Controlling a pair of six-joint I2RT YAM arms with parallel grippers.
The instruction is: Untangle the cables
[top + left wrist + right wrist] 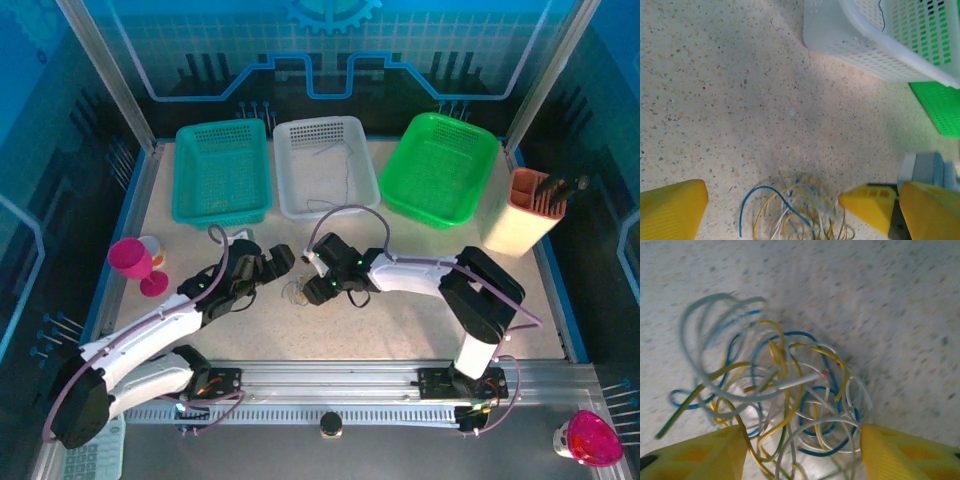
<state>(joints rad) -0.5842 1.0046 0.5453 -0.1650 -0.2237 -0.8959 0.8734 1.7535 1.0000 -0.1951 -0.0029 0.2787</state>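
- A pink rounded object sits at the near right corner, off the speckled counter.
- The left hand reaches in from the near left. Its wrist view shows it spread fully open and holding nothing, with the cables lying on the counter between its two yellow fingers.
- The cables lie as one small tangle near the middle of the counter, between the two hands. Up close the tangle is a loose nest of thin blue, yellow and whitish loops, with one bare wire end poking out near its centre.
- The right hand comes in from the right and tips down over the tangle. In its own view the hand is partly open, with a yellow finger on either side of the lower loops. I cannot tell whether either finger touches a strand.
- A pink goblet stands upright at the left edge.
- At the far side stand three baskets in a row: teal, white and green.
- A thin dark wire lies inside the white basket.
- A tan holder with dark sticks in it stands to the right of the green basket.
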